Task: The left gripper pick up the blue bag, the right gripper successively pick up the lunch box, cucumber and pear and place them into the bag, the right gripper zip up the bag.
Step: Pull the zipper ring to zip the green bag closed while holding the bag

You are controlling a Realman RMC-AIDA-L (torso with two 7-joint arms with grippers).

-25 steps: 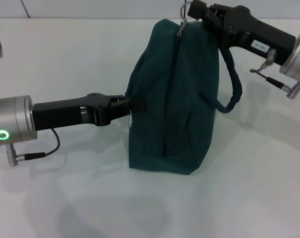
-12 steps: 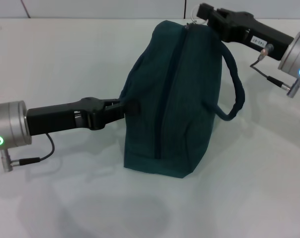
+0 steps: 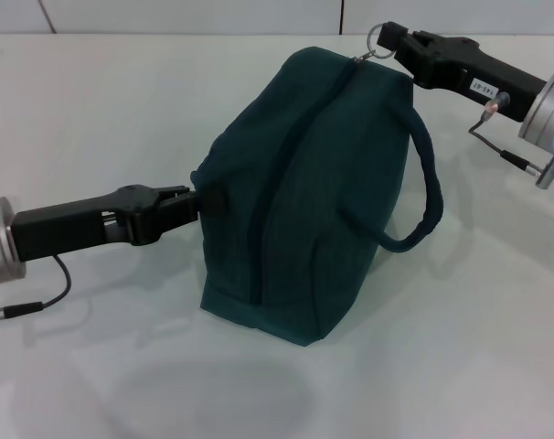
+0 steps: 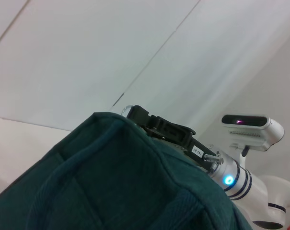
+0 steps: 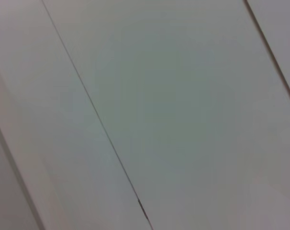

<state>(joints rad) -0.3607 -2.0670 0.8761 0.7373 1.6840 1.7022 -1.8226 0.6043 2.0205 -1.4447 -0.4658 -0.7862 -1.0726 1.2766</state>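
The blue bag (image 3: 295, 183) stands tilted on the white table in the head view, and its zipper line runs shut up to the top corner. My left gripper (image 3: 197, 201) is shut on a handle at the bag's left end. At the bag's upper right corner, my right gripper (image 3: 398, 43) is shut on the metal zipper pull ring (image 3: 379, 37). The bag's other handle (image 3: 428, 183) hangs loose on the right side. In the left wrist view the bag (image 4: 111, 187) fills the lower part, with the right gripper (image 4: 135, 114) behind its top edge. The lunch box, cucumber and pear are out of view.
The white table (image 3: 460, 347) spreads around the bag, with a pale wall behind it. The right wrist view shows only wall panels. The left arm's cable (image 3: 39, 297) trails near the table's left side.
The bag has shifted left and tipped further, its base sliding toward the near left. My left arm drew back leftward with the handle. The right gripper moved right with the zipper pull.
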